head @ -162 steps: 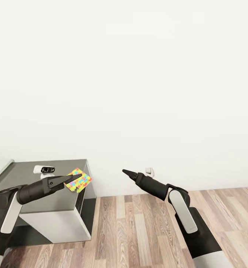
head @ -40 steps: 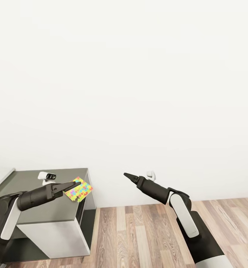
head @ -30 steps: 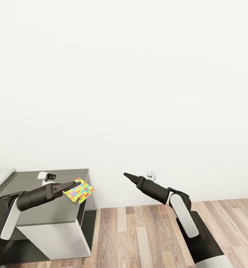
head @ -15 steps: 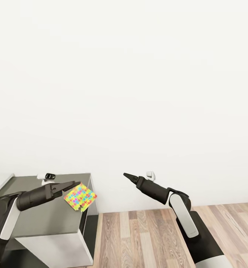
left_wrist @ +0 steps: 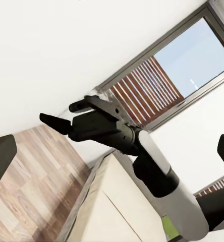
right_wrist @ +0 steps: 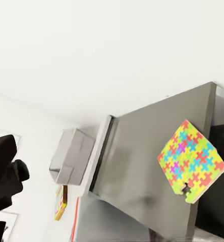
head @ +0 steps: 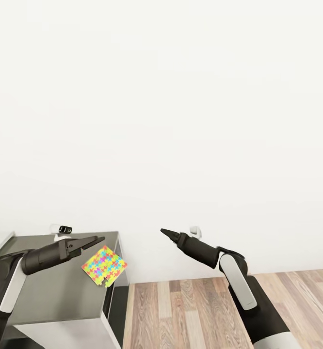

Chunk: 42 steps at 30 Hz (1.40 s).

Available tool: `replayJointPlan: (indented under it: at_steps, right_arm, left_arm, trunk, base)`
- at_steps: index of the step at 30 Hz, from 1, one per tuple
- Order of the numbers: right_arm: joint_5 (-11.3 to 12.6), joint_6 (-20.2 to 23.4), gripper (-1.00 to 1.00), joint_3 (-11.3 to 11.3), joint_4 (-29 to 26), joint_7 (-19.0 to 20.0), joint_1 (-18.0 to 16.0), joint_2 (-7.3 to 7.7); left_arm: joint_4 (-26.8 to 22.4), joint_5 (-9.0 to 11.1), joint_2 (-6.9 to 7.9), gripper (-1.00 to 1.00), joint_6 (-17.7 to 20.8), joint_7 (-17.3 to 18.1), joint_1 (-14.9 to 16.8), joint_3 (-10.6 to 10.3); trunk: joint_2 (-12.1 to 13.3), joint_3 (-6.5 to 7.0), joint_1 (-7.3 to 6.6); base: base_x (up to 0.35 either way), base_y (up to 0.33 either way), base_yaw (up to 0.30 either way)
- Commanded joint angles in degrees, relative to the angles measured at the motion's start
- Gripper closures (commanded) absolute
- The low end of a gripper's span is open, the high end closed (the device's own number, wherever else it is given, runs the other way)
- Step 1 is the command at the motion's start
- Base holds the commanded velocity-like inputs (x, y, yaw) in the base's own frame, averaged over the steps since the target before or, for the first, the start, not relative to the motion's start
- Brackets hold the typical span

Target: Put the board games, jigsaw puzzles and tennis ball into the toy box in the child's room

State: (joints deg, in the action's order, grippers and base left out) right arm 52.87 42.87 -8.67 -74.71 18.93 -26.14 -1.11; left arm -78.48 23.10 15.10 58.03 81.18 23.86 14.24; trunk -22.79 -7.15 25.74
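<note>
One jigsaw puzzle (head: 104, 265), a multicoloured sheet, lies just below my left gripper (head: 94, 240) at the right edge of the dark grey table (head: 55, 286). It rests on the table and juts over the edge. The left fingers (left_wrist: 1, 159) stand wide apart with nothing between them. My right gripper (head: 162, 231) is open over the floor, right of the table and apart from the puzzle (right_wrist: 191, 161). Past the table's (right_wrist: 142, 171) far end stands the pale grey toy box (right_wrist: 71, 156).
The small white and black object (head: 62, 229) in front of the back of the table is my left wrist camera. The white thing behind the right gripper is its wrist camera. Wood-plank floor (head: 195, 310) spreads to the right. A slatted window (left_wrist: 147, 85) and the beige bed (left_wrist: 112, 206) lie beyond the right arm.
The left gripper has opened and the puzzle has slipped from its tips, dropping lower and tilting. The view has shifted a little; the right arm is unchanged.
</note>
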Motion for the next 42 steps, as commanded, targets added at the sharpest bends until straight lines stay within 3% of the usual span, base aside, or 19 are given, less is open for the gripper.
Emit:
replayJointPlan:
  at_steps: [1,7,23,25,29,33,42]
  right_arm:
    - [0.1,0.4,-1.0,0.1,2.1,0.2,0.0,-0.06]
    - [0.5,0.6,-1.0,0.2,15.0,0.8,-1.5,-0.31]
    - [0.1,-0.9,-1.0,0.4,20.0,0.0,-2.4,-0.86]
    - [0.0,-1.2,-1.0,0.3,22.3,-0.3,-2.7,-0.88]
    - [0.0,-1.4,-1.0,0.3,30.9,-1.3,-6.5,-0.99]
    - [-0.1,-1.4,-1.0,0.3,40.1,-1.8,-10.0,-2.31]
    - [-0.1,-3.9,-1.0,0.2,43.4,-1.6,-11.1,-5.23]
  left_arm:
    - [0.0,0.1,0.02,-1.0,0.6,0.1,0.0,0.0]
    - [-0.3,0.3,0.02,-1.0,0.7,0.2,-0.4,0.4]
    - [-0.6,0.6,0.02,-1.0,0.9,0.3,-0.9,3.1]
    - [-0.6,0.6,0.02,-1.0,1.0,0.3,-0.9,3.2]
    - [-0.6,0.6,0.02,-1.0,1.0,0.3,-0.9,3.2]
    - [-0.6,0.6,0.05,-1.0,1.0,0.3,-0.9,3.2]
    - [-0.6,0.6,0.1,-1.0,1.0,0.3,-0.9,3.3]
  trunk:
    - [-0.1,-0.12,0.05]
    - [-0.1,-0.12,0.05]
    - [-0.1,-0.12,0.05]
    - [-0.1,-0.12,0.05]
    - [-0.1,-0.12,0.05]
    - [-0.1,-0.12,0.05]
    - [-0.1,-0.12,0.05]
  base:
    - [0.1,0.03,0.0]
    - [0.033,0.01,0.0]
    - [0.002,0.001,0.0]
    - [0.0,0.0,0.0]
    - [0.0,0.0,0.0]
    - [0.0,0.0,0.0]
    - [0.0,0.0,0.0]
